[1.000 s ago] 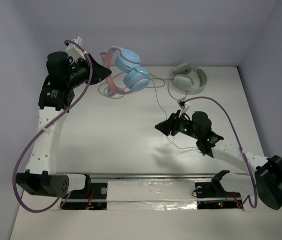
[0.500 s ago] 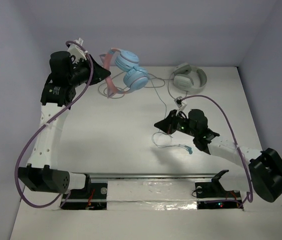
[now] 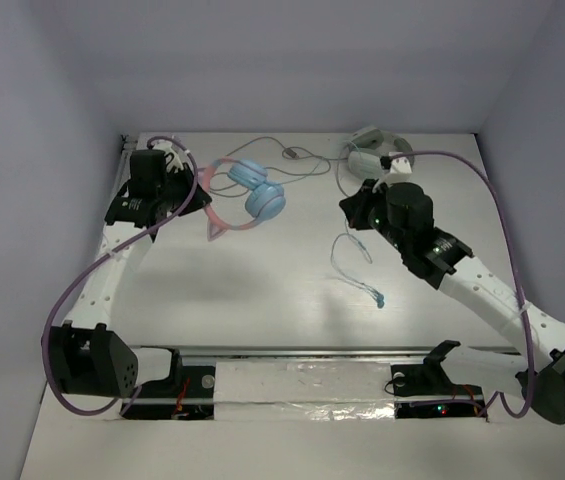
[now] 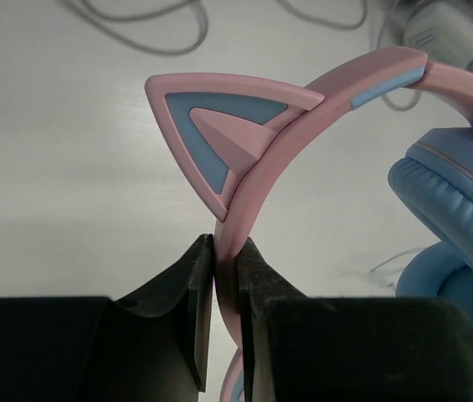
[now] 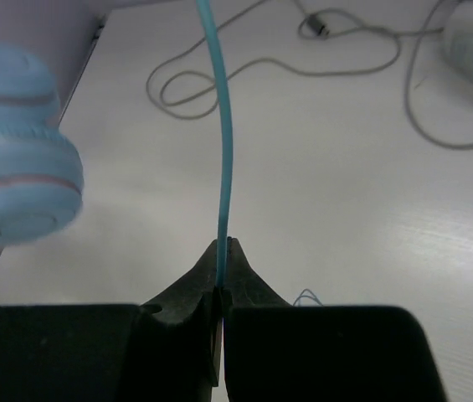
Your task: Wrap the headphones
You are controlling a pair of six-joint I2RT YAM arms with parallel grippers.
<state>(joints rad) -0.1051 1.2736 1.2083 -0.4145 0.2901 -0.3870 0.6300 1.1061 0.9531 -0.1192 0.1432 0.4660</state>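
Top view gave the layout only: white table [image 3: 262, 300], left arm [image 3: 102, 290] reaching to the far-left corner, right arm [image 3: 482, 290] stretched toward the far middle. From there the headphones [image 3: 255, 188] sat at far left-centre, with the blue earcups [image 3: 264, 200] on the side away from the left gripper [image 3: 204, 196] and the pink headband [image 3: 212, 212] right at its tip. Whether the fingers were actually gripping could not be told from that height. The left wrist view settled it: both fingers were clamped almost together on the headband, which passed edge-on between them. The pointed ear [image 4: 219, 126] stood just beyond the fingertips and one earcup lay off to the right. The white-grey headphones [image 3: 370, 152] lay at the far edge just beyond the right gripper [image 3: 346, 206], with their grey cable [image 3: 297, 160] trailing left. The top view showed the light-blue cable [image 3: 347, 255] hanging in a loose loop below that gripper and ending at a plug [image 3: 379, 299] on the table. The right wrist view showed the grip itself: fingers pinched fully onto the thin cable, which ran straight up out of the tips, a blurred earcup at far left.
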